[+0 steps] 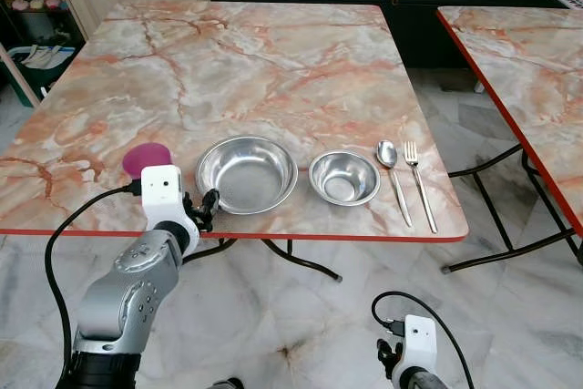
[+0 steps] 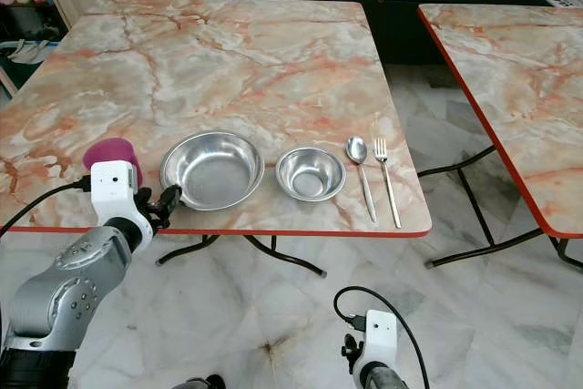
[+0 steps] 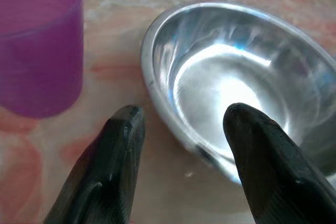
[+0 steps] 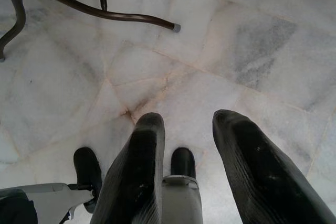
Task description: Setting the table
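Along the front edge of the marble table [image 1: 273,52] stand a purple cup [image 1: 146,158], a large steel bowl [image 1: 247,173], a small steel bowl [image 1: 343,178], a spoon [image 1: 392,170] and a fork [image 1: 417,179], in a row from left to right. My left gripper [image 1: 205,207] is at the table's front edge, between the cup [image 3: 37,51] and the large bowl's rim [image 3: 157,93]. It is open and holds nothing. My right gripper [image 4: 189,124] hangs low over the floor, its fingers apart and empty.
A second marble table [image 1: 528,52] stands to the right across a floor gap. A dark cabinet [image 1: 428,6] with small items lines the back wall. Black table legs [image 4: 79,6] cross the marble floor beneath the table.
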Tool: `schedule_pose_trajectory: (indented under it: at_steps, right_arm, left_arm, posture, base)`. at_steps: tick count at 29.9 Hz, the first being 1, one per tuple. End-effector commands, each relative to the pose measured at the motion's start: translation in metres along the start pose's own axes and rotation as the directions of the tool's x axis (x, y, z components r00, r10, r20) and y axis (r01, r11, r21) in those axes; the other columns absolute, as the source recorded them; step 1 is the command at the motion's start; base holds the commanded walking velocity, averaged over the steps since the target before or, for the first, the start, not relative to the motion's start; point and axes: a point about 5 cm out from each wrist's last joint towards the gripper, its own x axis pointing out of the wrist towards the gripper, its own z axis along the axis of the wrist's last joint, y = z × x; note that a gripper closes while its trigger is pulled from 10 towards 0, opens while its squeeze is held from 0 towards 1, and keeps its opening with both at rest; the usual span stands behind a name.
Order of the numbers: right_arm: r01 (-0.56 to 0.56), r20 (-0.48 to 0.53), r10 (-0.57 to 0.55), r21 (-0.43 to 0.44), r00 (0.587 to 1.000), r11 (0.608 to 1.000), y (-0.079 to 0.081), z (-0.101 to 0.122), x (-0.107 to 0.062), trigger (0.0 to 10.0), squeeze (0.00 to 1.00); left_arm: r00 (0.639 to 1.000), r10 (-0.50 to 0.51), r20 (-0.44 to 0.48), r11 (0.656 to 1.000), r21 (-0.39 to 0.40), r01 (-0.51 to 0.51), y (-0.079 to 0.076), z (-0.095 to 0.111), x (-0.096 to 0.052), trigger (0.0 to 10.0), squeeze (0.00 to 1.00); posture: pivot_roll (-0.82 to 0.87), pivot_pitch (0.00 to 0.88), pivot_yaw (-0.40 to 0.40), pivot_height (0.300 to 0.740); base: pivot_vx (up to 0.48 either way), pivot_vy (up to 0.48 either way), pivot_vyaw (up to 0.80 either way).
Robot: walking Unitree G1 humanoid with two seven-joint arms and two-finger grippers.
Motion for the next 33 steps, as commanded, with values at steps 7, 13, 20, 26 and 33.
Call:
schedule_pose_trajectory:
  at_steps: [7, 13, 20, 26, 33]
  right_arm:
    - [0.013, -0.008, -0.013, 0.013, 1.000, 1.000, -0.004, -0.003, -0.001, 10.0, 0.00]
    - [0.013, -0.008, -0.013, 0.013, 1.000, 1.000, -0.004, -0.003, -0.001, 10.0, 0.00]
    - [0.014, -0.010, -0.014, 0.014, 1.000, 1.000, -0.005, -0.004, -0.001, 10.0, 0.00]
    - [0.012, -0.013, -0.012, 0.013, 1.000, 1.000, -0.005, -0.005, -0.002, 10.0, 0.00]
    - [0.006, -0.011, -0.006, 0.010, 1.000, 1.000, -0.004, -0.004, -0.001, 10.0, 0.00]
  left_arm:
    - [0.999, 0.034, -0.018, 0.996, -0.082, -0.036, 0.001, 0.001, 0.004, 10.0, 1.00]
    - [0.997, 0.076, -0.033, 0.993, -0.091, -0.079, 0.004, 0.001, 0.006, 10.0, 0.00]
    - [0.992, 0.110, -0.066, 0.987, -0.109, -0.117, 0.005, -0.004, 0.007, 10.0, 0.00]
    - [0.991, 0.091, -0.096, 0.978, -0.177, -0.107, 0.002, -0.013, 0.011, 10.0, 0.00]
    - [0.987, 0.114, -0.117, 0.967, -0.214, -0.137, -0.001, -0.020, 0.018, 10.0, 0.00]
  posture:
    - [0.08, 0.154, -0.023, 0.740]
    - [0.08, 0.153, -0.024, 0.740]
    - [0.07, 0.155, -0.025, 0.740]
    - [0.07, 0.157, -0.025, 0.740]
    - [0.08, 0.157, -0.030, 0.740]
  base:
    - [0.000, 0.000, 0.00]
    - [0.000, 0.000, 0.00]
    - [0.000, 0.000, 0.00]
    - [0.000, 0.000, 0.00]
    - [0.000, 0.000, 0.00]
